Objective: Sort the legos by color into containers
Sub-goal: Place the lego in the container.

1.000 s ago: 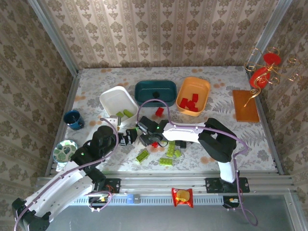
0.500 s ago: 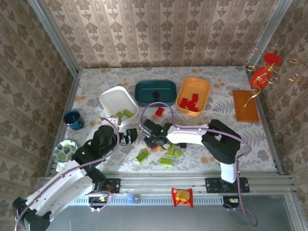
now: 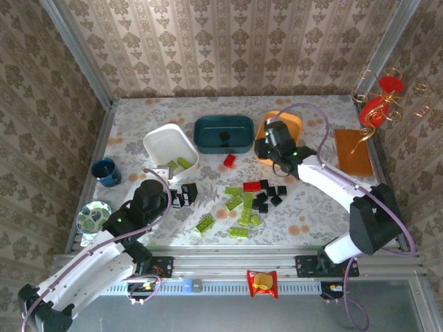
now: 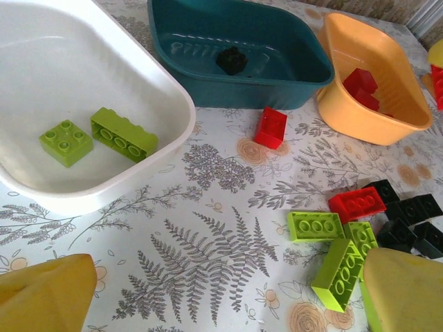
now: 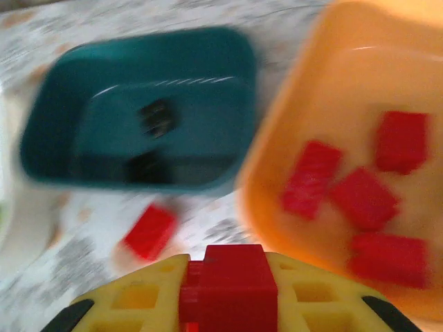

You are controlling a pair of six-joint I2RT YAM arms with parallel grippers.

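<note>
Right jaws pinch red lego (image 5: 228,280) | left jaws spread | orange tray (image 4: 360,121) holds red legos (image 5: 363,197)

The right gripper (image 5: 228,294) clamps a red brick (image 5: 228,273) near the orange tray (image 5: 325,83), which holds 4 red bricks (image 5: 363,197); the teal tray (image 5: 194,90) lies left of it.

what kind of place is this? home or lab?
Probably a lab test cell dressed as a home: wallpaper panels on metal posts, floral tablecloth, left arm and right arm bolted to a rail.
</note>
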